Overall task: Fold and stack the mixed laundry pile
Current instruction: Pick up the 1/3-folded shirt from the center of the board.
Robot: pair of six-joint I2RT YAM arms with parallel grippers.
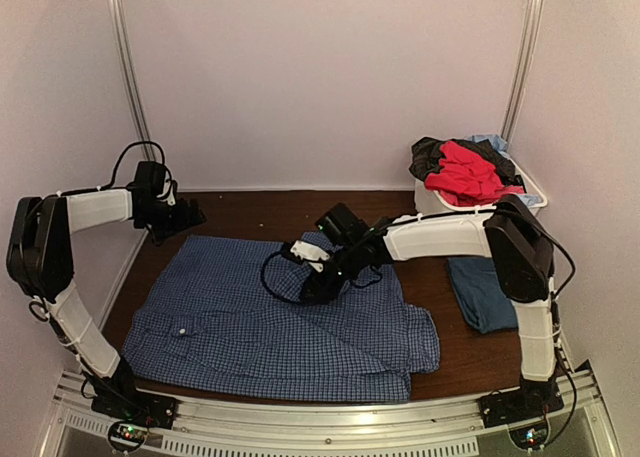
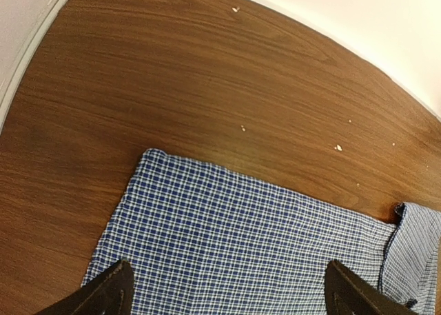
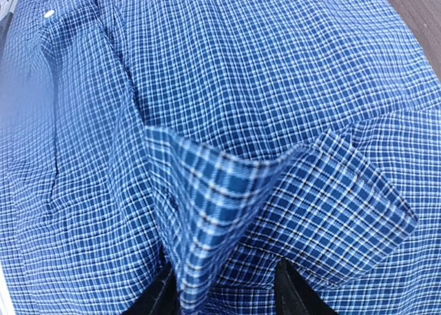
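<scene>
The shirt (image 1: pixel 280 322) lies spread flat on the bench (image 1: pixel 245 209); it looks soft, light and limp, so it will likely sag and slide unless taken by a hem, collar or doubled fold. The right tool (image 3: pixel 224 287), its arm reaching low across the shirt's middle, is opening to release a raised fold of cloth. The left tool (image 2: pixel 229 291) hangs wide open above the far left corner, elbow high.

A dark brown wooden table (image 1: pixel 250 209) is carrying everything. A blue-and-white small-check button shirt (image 1: pixel 270 327) is lying spread over its near middle. A folded dark-blue garment (image 1: pixel 482 292) is lying at the right, and a white plastic bin (image 1: pixel 432 199) is standing at the far right. A few pale crumbs (image 2: pixel 242 128) are lying on the bare wood beyond the shirt.
</scene>
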